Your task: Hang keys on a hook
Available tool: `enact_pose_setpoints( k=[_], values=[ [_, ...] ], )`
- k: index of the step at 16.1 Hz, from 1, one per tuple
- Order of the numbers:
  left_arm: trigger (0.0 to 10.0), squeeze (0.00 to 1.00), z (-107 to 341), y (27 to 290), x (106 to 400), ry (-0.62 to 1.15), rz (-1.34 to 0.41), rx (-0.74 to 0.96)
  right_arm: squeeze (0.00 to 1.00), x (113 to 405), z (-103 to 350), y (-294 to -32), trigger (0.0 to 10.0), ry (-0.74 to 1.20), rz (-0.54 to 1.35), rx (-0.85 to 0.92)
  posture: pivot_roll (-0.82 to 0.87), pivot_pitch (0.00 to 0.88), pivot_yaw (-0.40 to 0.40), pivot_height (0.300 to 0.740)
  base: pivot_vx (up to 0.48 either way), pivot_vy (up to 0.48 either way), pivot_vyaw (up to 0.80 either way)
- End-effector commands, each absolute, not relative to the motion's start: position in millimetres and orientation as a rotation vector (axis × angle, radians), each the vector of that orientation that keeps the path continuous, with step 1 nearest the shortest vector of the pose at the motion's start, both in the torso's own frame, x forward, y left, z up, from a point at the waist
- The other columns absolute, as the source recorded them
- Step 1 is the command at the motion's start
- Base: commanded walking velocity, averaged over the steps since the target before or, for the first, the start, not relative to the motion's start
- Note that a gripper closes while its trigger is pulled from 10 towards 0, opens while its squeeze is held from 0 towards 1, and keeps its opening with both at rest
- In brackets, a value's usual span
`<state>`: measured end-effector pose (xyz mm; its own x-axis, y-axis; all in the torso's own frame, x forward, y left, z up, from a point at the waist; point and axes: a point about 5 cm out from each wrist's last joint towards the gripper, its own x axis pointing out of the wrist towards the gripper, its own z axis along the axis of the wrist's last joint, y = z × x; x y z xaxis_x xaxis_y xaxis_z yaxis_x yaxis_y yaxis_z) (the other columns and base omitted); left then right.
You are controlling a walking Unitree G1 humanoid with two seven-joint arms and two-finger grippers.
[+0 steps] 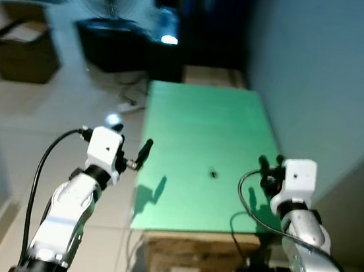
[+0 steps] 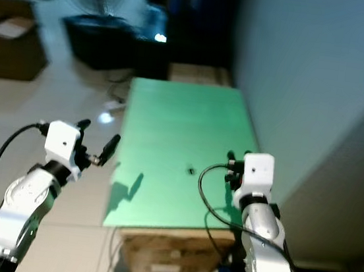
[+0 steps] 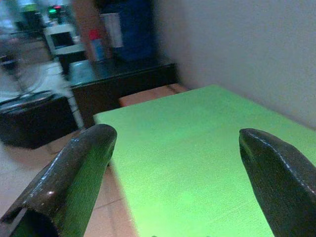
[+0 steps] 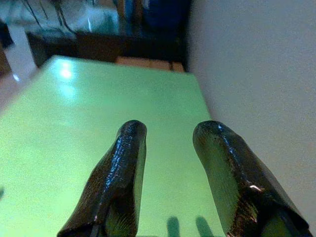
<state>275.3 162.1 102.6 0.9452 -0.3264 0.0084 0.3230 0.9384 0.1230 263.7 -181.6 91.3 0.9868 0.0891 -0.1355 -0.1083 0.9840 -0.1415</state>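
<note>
Reach the right hand [image 1: 266, 167], fingers slightly apart and empty, down to that dark speck, probably keys [image 1: 213, 174], mid-tabletop [image 1: 197, 118]; left hand [image 1: 131, 146] gapes wide.

You have two silver arms with rounded, jointed shells, each ending in a white, boxy wrist block. A black cable loops out from the block on either arm and runs back along the forearm. The left gripper [image 3: 177, 163] and right gripper [image 4: 168, 143] each carry two long, glossy black fingers [image 4: 121, 177] with rounded tips.
</note>
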Motion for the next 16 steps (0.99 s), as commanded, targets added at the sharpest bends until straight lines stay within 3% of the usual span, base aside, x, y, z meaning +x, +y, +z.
enact_pose_setpoints(
  k=[1,3,12,13,14,16],
  values=[
    [10.0,0.00,102,158,274,-0.032,-0.339,0.122,0.00,263,85,-182,10.0,0.180,0.145,-0.197,-0.11,0.000,0.019,0.740,0.296,0.000,0.00],
    [10.0,0.00,103,160,273,-0.038,-0.335,0.126,0.00,262,82,-179,10.0,0.196,0.183,-0.216,-0.10,0.000,0.013,0.740,0.289,0.000,0.80],
    [10.0,0.00,102,158,271,-0.025,-0.362,0.145,0.00,264,77,-183,10.0,0.199,0.156,-0.221,-0.09,0.000,0.020,0.740,0.057,0.000,0.00],
    [10.0,0.00,102,158,271,-0.019,-0.376,0.154,0.06,267,76,-182,10.0,0.203,0.185,-0.207,-0.10,0.000,0.028,0.740,0.000,0.000,0.00],
    [10.0,0.00,103,157,272,-0.016,-0.387,0.163,1.00,272,75,-182,10.0,0.214,0.208,-0.203,-0.10,0.000,0.039,0.740,0.000,0.000,0.00],
    [10.0,0.00,106,158,273,-0.020,-0.414,0.189,1.00,287,71,-182,10.0,0.255,0.233,-0.186,-0.09,0.013,0.055,0.740,0.000,0.000,0.00]
  ],
)
